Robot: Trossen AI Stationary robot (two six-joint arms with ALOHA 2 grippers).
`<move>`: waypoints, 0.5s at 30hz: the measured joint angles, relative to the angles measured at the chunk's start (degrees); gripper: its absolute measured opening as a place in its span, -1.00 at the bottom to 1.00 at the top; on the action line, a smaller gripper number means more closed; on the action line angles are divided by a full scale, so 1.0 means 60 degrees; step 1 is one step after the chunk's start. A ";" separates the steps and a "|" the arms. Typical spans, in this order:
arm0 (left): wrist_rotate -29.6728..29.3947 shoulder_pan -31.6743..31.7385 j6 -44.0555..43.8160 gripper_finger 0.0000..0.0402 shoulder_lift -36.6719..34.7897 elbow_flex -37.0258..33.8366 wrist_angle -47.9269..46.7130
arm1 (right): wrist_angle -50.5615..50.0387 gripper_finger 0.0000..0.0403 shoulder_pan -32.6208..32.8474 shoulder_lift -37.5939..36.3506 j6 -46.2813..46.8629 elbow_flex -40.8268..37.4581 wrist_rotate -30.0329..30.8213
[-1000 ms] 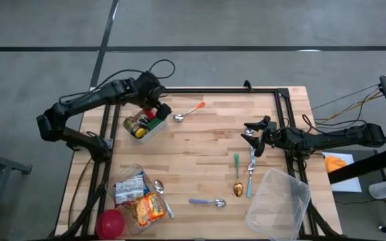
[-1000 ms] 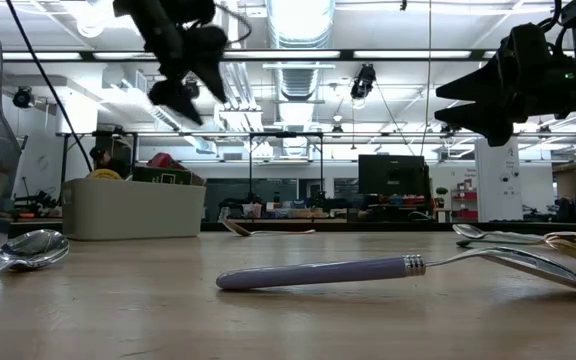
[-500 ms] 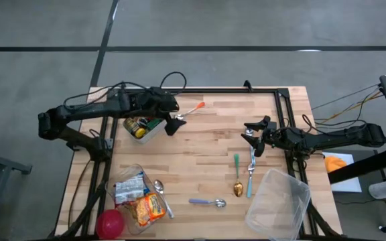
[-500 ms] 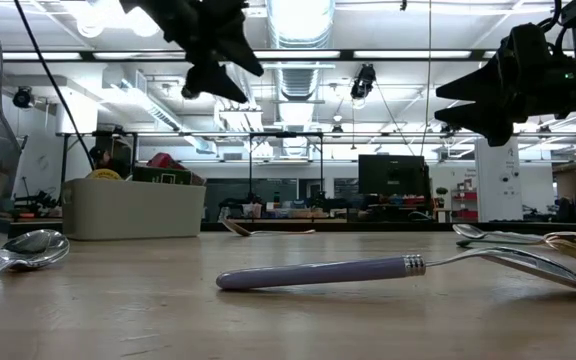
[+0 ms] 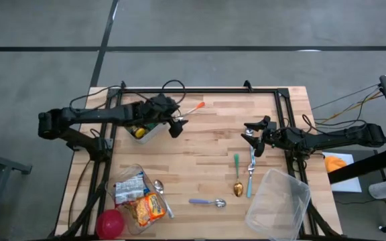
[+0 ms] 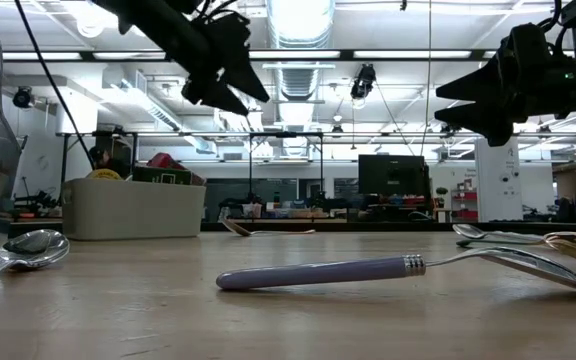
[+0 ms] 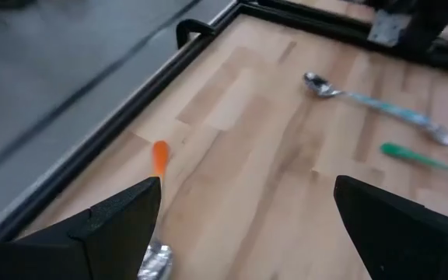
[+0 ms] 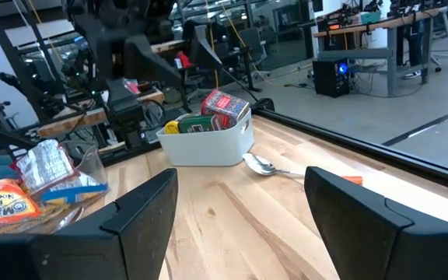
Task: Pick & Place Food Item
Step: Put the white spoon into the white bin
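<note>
Right now the left gripper (image 5: pixel 177 127) hangs in the air beside the white rectangular plastic bin (image 5: pixel 149 132), its dark fingers spread wide and holding nothing. It sits above the bare wood next to the metal spoon with the orange handle (image 5: pixel 189 111), not touching it. The bin is packed with small food items (image 8: pixel 208 113): a red carton and something yellow and green, though I can't quite make out what each one is.

The right gripper (image 5: pixel 252 137) waits near the table's right edge, jaws also wide apart and empty.

The pale butcher-block wooden table (image 5: pixel 206 161) shows long plank seams. A lilac-handled metal spoon (image 6: pixel 388 268) lies flat near the front edge, with a green-handled gold spoon and a light-blue-handled spoon (image 5: pixel 250 177) close together to its right. A clear plastic container (image 5: pixel 278 204) sits at the front right corner. At front left, crinkly snack packets (image 5: pixel 139 199) fill another clear tub, just beside a round red ball (image 5: pixel 110 222).
</note>
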 joint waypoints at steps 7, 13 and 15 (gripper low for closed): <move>-0.0675 -0.0279 0.0169 0.91 -0.0583 -0.0439 0.0278 | -0.0003 0.37 -0.0001 0.0002 0.0003 0.0000 0.0000; -0.0605 -0.0387 0.0341 0.91 -0.1446 -0.1137 0.0373 | 0.0000 0.37 0.0002 0.0002 0.0000 0.0000 0.0000; -0.0603 -0.0383 0.0338 0.91 -0.1665 -0.1459 0.0533 | 0.0000 0.37 0.0000 -0.0002 0.0001 0.0000 0.0001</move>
